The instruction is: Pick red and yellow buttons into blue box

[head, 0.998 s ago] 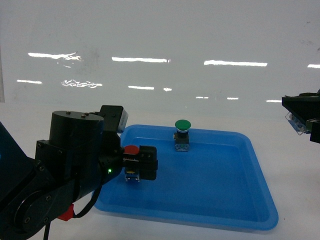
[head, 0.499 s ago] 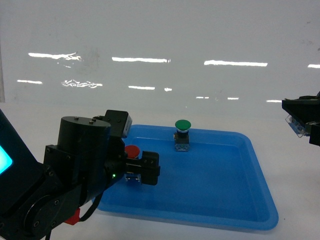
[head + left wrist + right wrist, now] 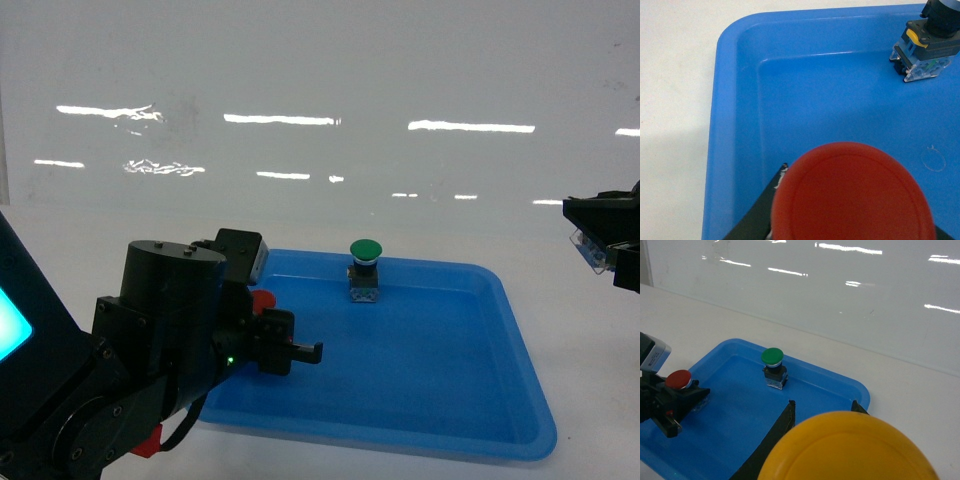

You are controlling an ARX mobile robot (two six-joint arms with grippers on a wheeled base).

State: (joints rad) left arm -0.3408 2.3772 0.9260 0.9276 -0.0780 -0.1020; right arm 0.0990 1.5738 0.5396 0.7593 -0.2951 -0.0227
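Note:
In the left wrist view the red button's cap (image 3: 852,197) fills the bottom, and one black finger (image 3: 771,200) shows beside it. My left gripper (image 3: 298,352) is closing on the red button (image 3: 262,298) above the left part of the shallow blue tray (image 3: 440,400). The right wrist view shows it from the far side as well, with the red button (image 3: 678,379) between the left gripper's fingers. My right gripper (image 3: 608,250) hangs at the right edge, shut on the yellow button (image 3: 850,452). The blue box is out of view.
A green-capped button (image 3: 365,252) stands upright at the back of the tray, also visible as the green button (image 3: 772,356) and its switch block (image 3: 922,52). White tabletop surrounds the tray. A glossy white wall runs behind it.
My left arm has swung and dropped slightly, so the red button is now mostly hidden behind the wrist in the head view. The right gripper has barely moved.

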